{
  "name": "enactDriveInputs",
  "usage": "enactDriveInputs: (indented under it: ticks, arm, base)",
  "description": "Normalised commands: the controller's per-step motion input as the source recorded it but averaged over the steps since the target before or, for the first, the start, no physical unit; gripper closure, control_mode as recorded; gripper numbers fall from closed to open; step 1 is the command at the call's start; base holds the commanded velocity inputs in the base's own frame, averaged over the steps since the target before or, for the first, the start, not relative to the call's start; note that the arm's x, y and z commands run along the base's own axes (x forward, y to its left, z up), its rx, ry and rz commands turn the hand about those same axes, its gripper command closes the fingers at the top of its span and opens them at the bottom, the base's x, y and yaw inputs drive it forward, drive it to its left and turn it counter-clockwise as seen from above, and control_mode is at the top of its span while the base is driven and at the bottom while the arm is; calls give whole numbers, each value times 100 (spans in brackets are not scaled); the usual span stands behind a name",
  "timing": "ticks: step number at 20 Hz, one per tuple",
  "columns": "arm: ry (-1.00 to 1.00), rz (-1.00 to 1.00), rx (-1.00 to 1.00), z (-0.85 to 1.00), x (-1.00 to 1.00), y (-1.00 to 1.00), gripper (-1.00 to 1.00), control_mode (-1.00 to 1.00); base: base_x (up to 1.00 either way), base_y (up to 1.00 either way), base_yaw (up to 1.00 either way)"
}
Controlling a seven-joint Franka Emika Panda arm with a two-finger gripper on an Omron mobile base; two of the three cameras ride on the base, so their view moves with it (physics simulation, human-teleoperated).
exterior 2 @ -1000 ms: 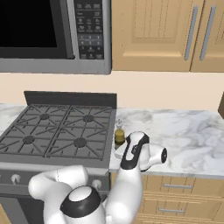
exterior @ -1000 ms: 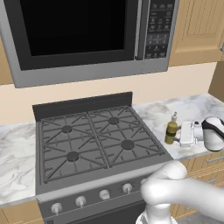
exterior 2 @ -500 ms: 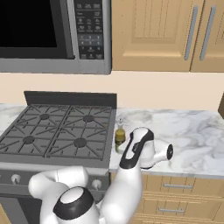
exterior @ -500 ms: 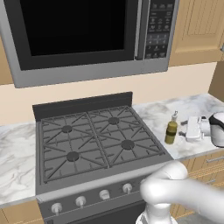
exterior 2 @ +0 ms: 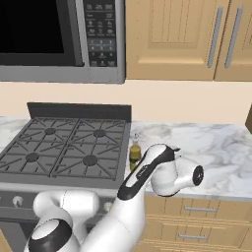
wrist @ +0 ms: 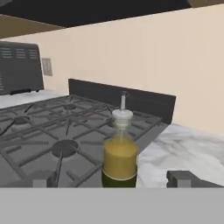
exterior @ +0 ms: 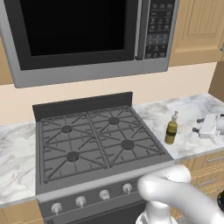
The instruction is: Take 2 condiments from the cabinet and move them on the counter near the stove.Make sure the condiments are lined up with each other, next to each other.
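Standing upright on the table (exterior: 192,111) just beside the stove (exterior: 96,140), one bottle (exterior: 171,130) is seen before the empty, parted tool (wrist: 111,179), the second presumably to be fetched next.

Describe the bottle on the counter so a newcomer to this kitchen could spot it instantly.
Find the stove under the microwave; the marble counter runs along its right side. The bottle stands upright there, close to the stove's edge: small, slim, olive-green, with a thin pourer top, and the sole bottle on that counter.
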Motion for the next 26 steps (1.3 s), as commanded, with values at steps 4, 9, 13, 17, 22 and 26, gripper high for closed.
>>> enactDriveInputs:
  ticks: [4,9,13,17,22,26]
  arm:
    - [7,-29,-1,68,-47,6,-100,-100]
    - [7,-27,-6,68,-50,20,-100,-100]
    - [2,-16,-9,42,-39,46,-100,-100]
    - [0,-3,-4,38,-34,51,-100,-100]
    - [5,-3,-8,29,-28,46,-100,-100]
    - [19,-9,-14,34,-19,38,-100,-100]
  base:
    - [0,0,0]
    - [0,0,0]
    - [0,0,0]
    - [0,0,0]
    - [0,0,0]
    - [0,0,0]
